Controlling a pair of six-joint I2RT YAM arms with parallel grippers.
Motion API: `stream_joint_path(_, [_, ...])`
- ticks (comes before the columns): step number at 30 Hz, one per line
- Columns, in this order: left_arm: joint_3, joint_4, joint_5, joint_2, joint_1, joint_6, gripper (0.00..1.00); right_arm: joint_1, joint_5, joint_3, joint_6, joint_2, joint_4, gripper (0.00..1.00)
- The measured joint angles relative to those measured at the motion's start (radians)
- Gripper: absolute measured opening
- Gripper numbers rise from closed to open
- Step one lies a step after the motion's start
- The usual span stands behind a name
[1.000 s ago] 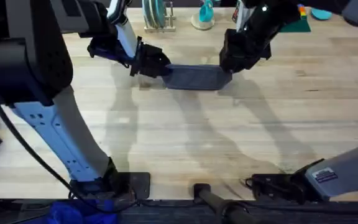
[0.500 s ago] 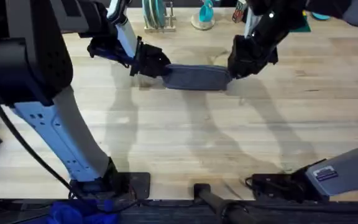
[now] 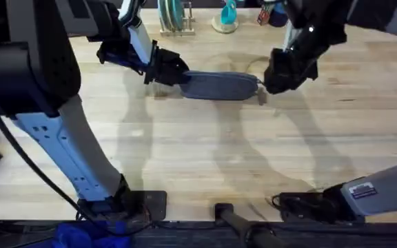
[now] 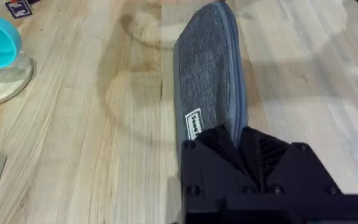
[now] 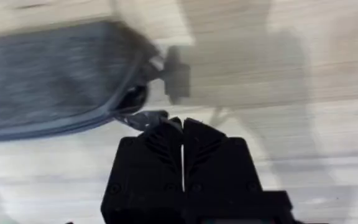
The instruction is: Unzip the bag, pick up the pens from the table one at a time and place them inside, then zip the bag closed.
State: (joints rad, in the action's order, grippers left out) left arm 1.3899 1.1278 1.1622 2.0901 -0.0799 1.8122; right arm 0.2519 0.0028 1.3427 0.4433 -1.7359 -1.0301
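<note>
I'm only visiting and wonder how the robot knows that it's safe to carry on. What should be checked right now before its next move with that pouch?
1. Left gripper holds one end of the pouch: ok, its fingers are clamped on the fabric.
2. Zipper closed along the stretch seen from the left wrist: ok.
3. Right gripper has hold of the metal pull: cannot tell. The fingers are shut and the pull lies right at their tips.
4. Pens are inside the pouch: cannot tell, since the fabric hides its contents.
5. Pouch is held up off the table at the left gripper's end: ok.
</note>
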Motion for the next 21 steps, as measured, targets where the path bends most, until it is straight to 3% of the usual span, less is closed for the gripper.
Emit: stream_joint_path(21, [0.0, -0.003, -0.002, 0.0, -0.002, 0.0, 0.042, -0.133, 0.007, -0.197, -0.091, 0.0, 0.119, 0.033])
